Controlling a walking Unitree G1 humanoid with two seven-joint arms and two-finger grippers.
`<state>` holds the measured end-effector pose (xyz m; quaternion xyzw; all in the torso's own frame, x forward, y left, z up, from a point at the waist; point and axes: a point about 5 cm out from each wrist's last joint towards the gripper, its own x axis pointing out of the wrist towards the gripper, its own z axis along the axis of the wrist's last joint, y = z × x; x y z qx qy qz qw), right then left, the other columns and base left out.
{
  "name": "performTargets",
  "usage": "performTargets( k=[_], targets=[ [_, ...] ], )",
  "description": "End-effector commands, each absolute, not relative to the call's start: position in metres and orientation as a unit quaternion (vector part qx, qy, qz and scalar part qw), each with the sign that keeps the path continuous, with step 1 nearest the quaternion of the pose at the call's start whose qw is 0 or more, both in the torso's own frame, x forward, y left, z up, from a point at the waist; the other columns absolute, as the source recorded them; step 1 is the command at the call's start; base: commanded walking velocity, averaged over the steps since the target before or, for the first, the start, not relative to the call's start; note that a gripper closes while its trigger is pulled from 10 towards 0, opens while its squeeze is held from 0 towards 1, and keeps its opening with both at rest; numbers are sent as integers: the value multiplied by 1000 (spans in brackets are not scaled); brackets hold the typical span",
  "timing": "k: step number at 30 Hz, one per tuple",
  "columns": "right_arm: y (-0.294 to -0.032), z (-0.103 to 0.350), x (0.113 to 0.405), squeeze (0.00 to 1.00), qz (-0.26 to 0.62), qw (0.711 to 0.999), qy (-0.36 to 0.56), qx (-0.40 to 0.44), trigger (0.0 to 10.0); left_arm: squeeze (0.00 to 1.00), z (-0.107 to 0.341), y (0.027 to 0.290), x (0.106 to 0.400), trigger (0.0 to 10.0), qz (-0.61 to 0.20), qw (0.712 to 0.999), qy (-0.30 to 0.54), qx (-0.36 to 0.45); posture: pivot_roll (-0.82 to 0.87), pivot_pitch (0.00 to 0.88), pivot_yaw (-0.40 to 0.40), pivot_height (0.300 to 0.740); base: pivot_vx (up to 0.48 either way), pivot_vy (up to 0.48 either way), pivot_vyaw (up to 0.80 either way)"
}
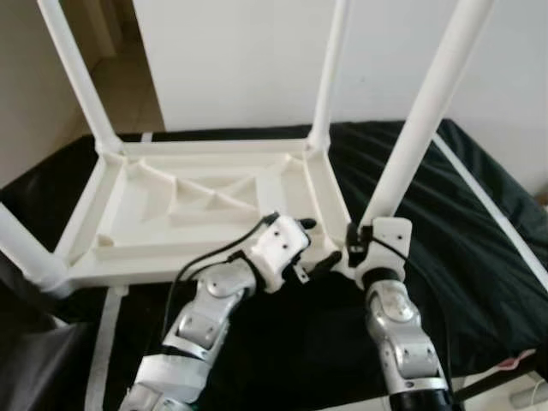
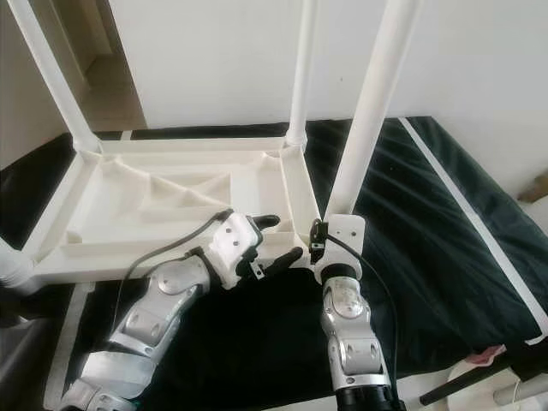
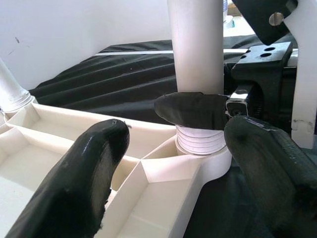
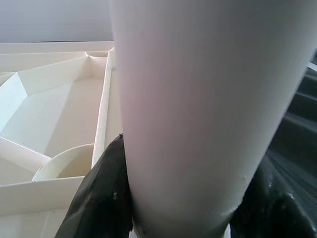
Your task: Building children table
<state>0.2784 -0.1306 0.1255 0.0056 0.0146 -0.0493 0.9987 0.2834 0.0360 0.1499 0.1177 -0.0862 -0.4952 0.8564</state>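
A white plastic children's table (image 1: 171,267) lies upside down on a black cloth (image 1: 467,257). Its near right leg (image 1: 428,111) stands up from the corner socket, and the threaded base (image 3: 200,143) still shows above the socket. My right gripper (image 1: 361,242) is shut on this leg just above the socket, with the fingers (image 4: 101,198) pressed against the white tube. My left gripper (image 1: 315,244) is open beside it. Its two black fingers (image 3: 94,163) straddle the table's near right corner rim without gripping it.
Three more legs stand up from the other corners: far left (image 1: 77,77), far right (image 1: 330,77) and near left (image 1: 21,248). A white wall (image 1: 257,51) rises behind the cloth. White stripes (image 1: 488,205) run along the cloth's right side.
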Motion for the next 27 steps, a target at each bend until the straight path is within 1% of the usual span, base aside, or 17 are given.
performTargets(
  k=[1, 4, 5, 6, 7, 10, 13, 16, 18, 20, 21, 25, 26, 27],
  targets=[
    [-127, 98, 271, 0, -50, 995, 88, -1, 10000, 0, 148, 36, 284, 10000, -478, 867, -84, 114, 21, 0, -29, 740, 0, 0, 0],
    [-126, 101, 271, 0, -51, 996, 78, 2, 10000, 0, 148, 36, 284, 10000, -478, 867, -84, 113, 20, 0, -30, 740, 0, 0, 0],
    [-127, 103, 272, 396, -51, 996, 71, 3, 10000, 0, 148, 36, 284, 10000, -478, 867, -84, 113, 20, 0, -31, 740, 0, 0, 0],
    [-127, 103, 272, 396, -51, 996, 71, 3, 10000, 0, 148, 36, 284, 10000, -478, 867, -84, 113, 20, 0, -31, 740, 0, 0, 0],
    [-127, 105, 272, 1000, -45, 997, 64, 3, 10000, 0, 149, 36, 284, 10000, -478, 867, -84, 113, 20, 0, -31, 740, 0, 0, 0],
    [-128, 108, 272, 1000, -37, 998, 58, 4, 10000, 0, 150, 35, 285, 10000, -478, 867, -86, 112, 15, 0, -29, 740, 0, 0, 0],
    [-136, 117, 270, 1000, 2, 1000, 27, -3, 10000, 0, 152, 34, 287, 10000, -477, 867, -88, 111, 7, 0, -31, 740, 0, 0, 0],
    [-138, 119, 269, 1000, 12, 1000, 22, -7, 10000, 0, 152, 34, 287, 10000, -477, 868, -88, 110, 7, 0, -31, 740, 0, 0, 0],
    [-147, 121, 265, 1000, 35, 999, 14, -14, 10000, 0, 152, 34, 287, 10000, -476, 868, -89, 109, 2, 0, -30, 740, 0, 0, 0],
    [-147, 121, 265, 1000, 35, 999, 14, -14, 10000, 0, 152, 34, 287, 10000, -476, 868, -89, 109, 2, 0, -30, 740, 0, 0, 0],
    [-159, 123, 262, 1000, 75, 997, 8, -27, 10000, 0, 152, 33, 287, 10000, -477, 868, -88, 108, -2, 0, -28, 740, 0, 0, 0],
    [-163, 123, 261, 1000, 90, 995, 7, -30, 10000, 0, 151, 34, 286, 10000, -477, 868, -88, 107, -2, 0, -28, 740, 0, 0, 0],
    [-169, 125, 261, 180, 107, 994, 4, -37, 10000, 0, 151, 34, 286, 10000, -478, 867, -87, 107, -3, 0, -26, 740, 0, 0, 0],
    [-174, 127, 262, 0, 121, 992, 1, -46, 10000, 0, 151, 34, 287, 10000, -478, 867, -86, 107, -5, 0, -23, 740, 0, 0, 0]
  ],
)
